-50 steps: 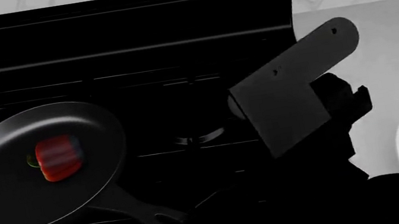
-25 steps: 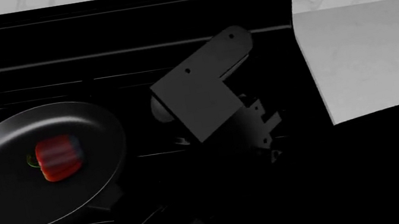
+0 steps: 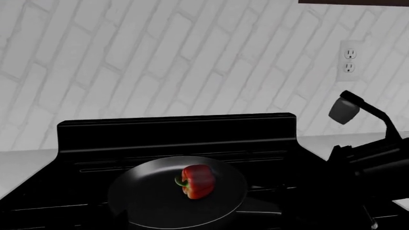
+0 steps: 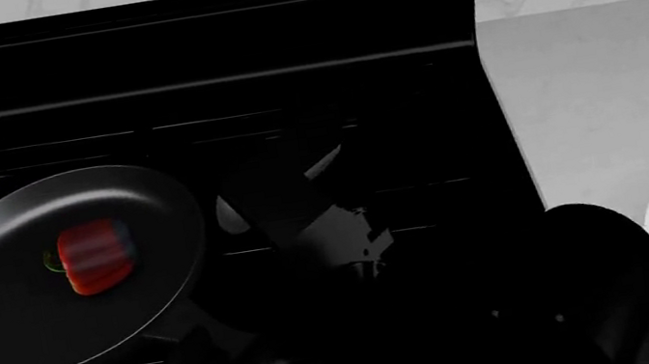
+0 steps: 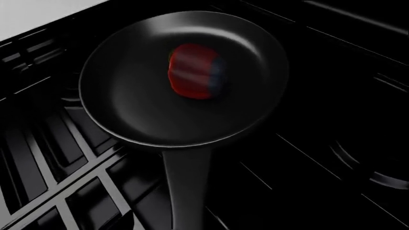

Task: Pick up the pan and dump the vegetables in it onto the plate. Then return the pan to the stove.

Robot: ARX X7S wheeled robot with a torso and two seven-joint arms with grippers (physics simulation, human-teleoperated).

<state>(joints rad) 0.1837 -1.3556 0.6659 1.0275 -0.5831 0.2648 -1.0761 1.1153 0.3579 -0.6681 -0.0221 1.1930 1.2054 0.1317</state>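
The pan (image 5: pixel 153 110) is sitting on the stove (image 5: pixel 57 182) grates, filling the upper middle of the frame, the vegetables (image 5: pixel 193 71) lying inside it, its handle running toward the bottom edge.

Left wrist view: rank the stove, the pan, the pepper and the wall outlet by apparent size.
1. stove
2. pan
3. pepper
4. wall outlet, close to the pepper and farther away, so unsure.
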